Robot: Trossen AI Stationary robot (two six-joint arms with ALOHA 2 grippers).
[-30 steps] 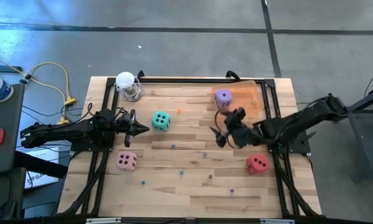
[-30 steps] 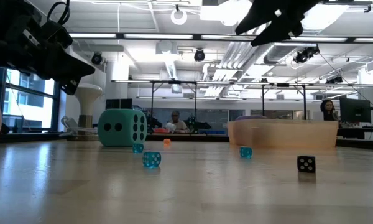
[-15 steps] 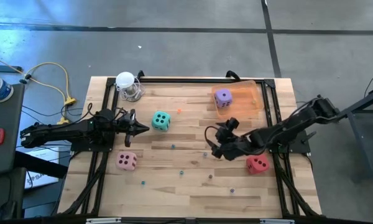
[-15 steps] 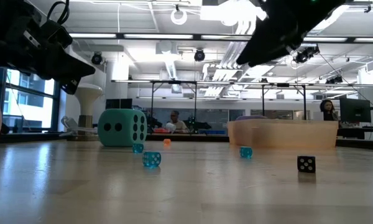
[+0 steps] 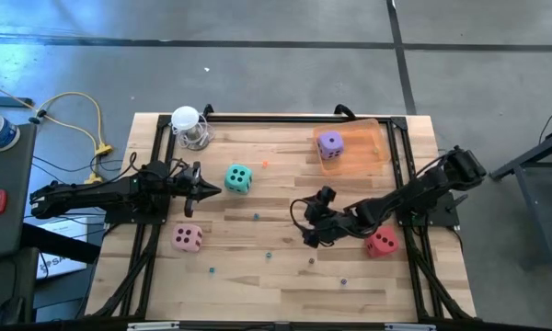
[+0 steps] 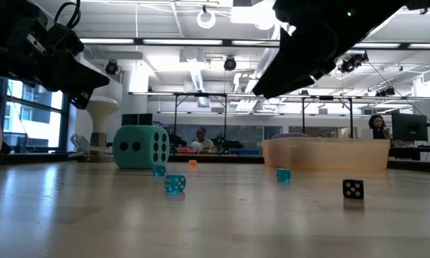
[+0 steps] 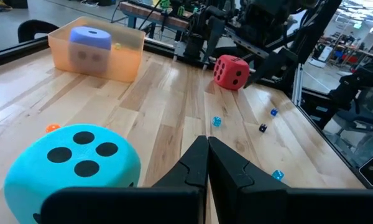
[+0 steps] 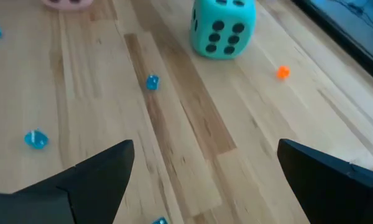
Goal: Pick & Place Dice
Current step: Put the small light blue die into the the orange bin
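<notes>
The purple die (image 5: 329, 143) sits inside the orange bin (image 5: 377, 152) at the table's far right; the teal die (image 5: 238, 178), pink die (image 5: 187, 238) and red die (image 5: 380, 242) lie apart on the wooden table (image 5: 285, 276). The right gripper (image 5: 306, 223) hovers mid-table, fingers spread wide and empty, well to the left of the red die. The left gripper (image 5: 212, 189) waits near the teal die with its fingers pressed together.
</notes>
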